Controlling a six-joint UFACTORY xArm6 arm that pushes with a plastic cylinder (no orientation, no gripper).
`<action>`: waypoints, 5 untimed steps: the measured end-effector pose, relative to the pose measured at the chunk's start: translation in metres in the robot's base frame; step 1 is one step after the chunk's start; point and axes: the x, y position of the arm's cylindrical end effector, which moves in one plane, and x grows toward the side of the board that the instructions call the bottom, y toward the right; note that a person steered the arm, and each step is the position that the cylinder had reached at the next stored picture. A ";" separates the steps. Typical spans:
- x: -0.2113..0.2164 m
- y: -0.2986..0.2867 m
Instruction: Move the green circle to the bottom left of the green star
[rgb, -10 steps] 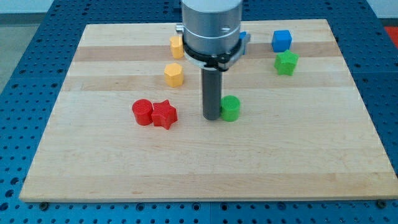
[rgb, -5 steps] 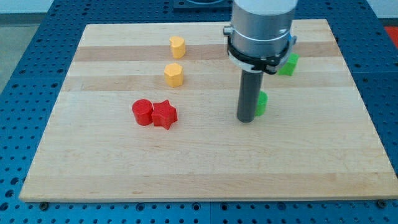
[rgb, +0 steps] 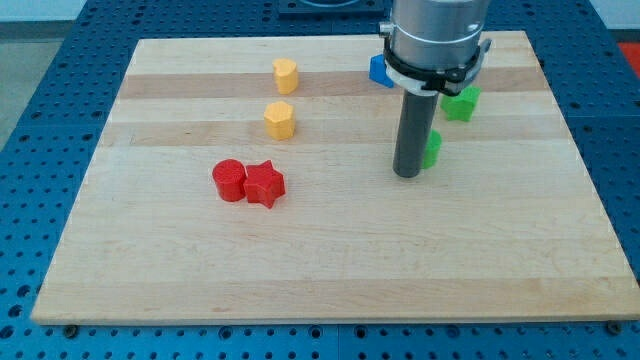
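Beside my tip (rgb: 406, 174): one green circle (rgb: 431, 149).

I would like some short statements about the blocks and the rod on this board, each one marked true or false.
1. My tip is at the left side of the green circle, right against it. True.
2. The green star lies up and to the right of the green circle. True.
3. The red circle and red star are far apart. False: they touch.
4. Both yellow blocks lie right of the rod. False: they lie left.
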 end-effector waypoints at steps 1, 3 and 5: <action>-0.008 0.000; -0.017 -0.014; -0.020 -0.010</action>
